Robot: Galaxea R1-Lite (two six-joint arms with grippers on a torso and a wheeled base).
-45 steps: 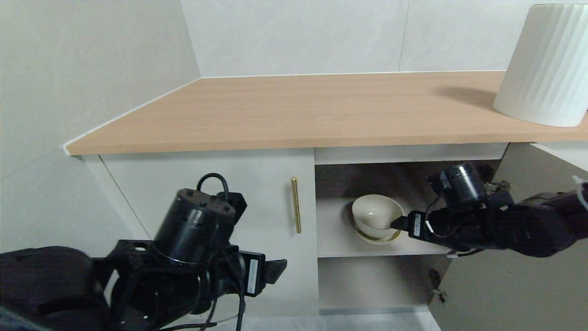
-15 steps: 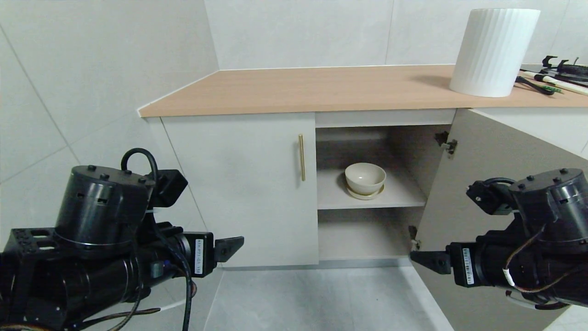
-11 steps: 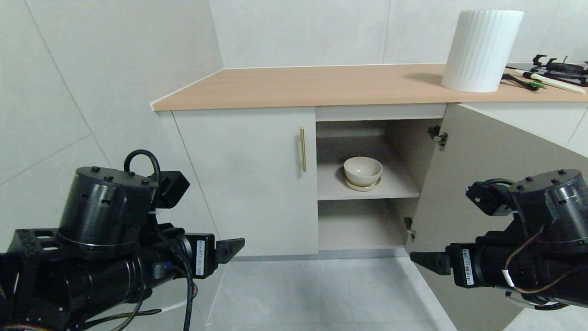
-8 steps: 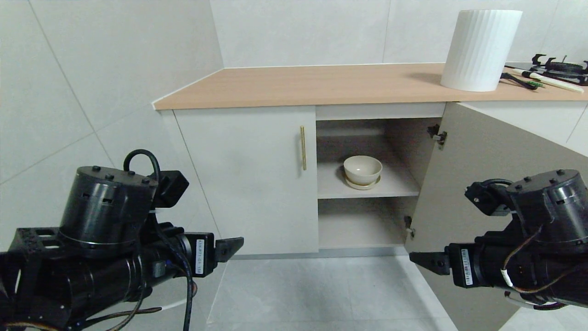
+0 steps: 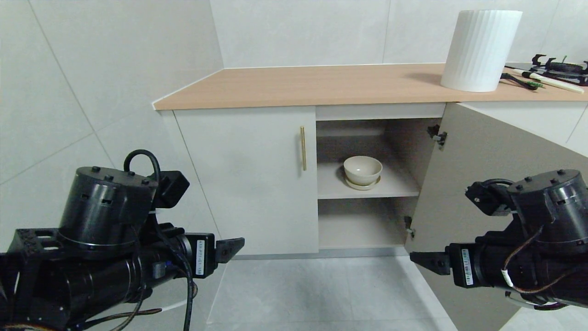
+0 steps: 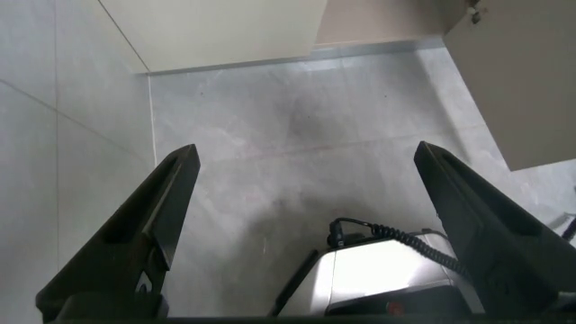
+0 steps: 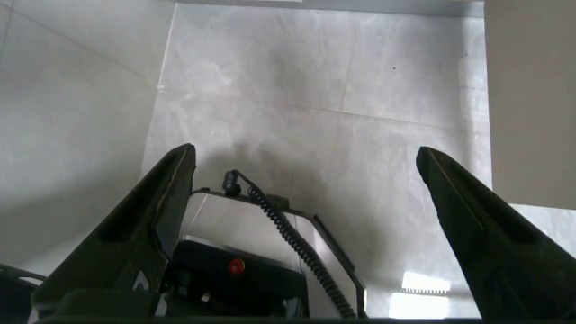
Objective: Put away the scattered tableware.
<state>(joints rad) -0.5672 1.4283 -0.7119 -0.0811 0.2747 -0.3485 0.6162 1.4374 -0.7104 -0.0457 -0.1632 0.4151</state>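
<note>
Cream bowl [image 5: 363, 168] sits on a saucer [image 5: 363, 186] on the open cabinet shelf [image 5: 398, 184]; left gripper [image 6: 306, 158] and right gripper [image 7: 306, 156] are spread wide, empty.

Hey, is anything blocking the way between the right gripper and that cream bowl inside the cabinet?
Nothing visible does. The grey right-hand cabinet door stands swung open, right of the path; the cream round bowl, on a plate on the shelf, faces the right gripper across bare floor.

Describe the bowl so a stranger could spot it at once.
Under the wooden countertop, the right cabinet door stands open. On the upper shelf inside sits a cream bowl on a small plate, the only things on that shelf.
</note>
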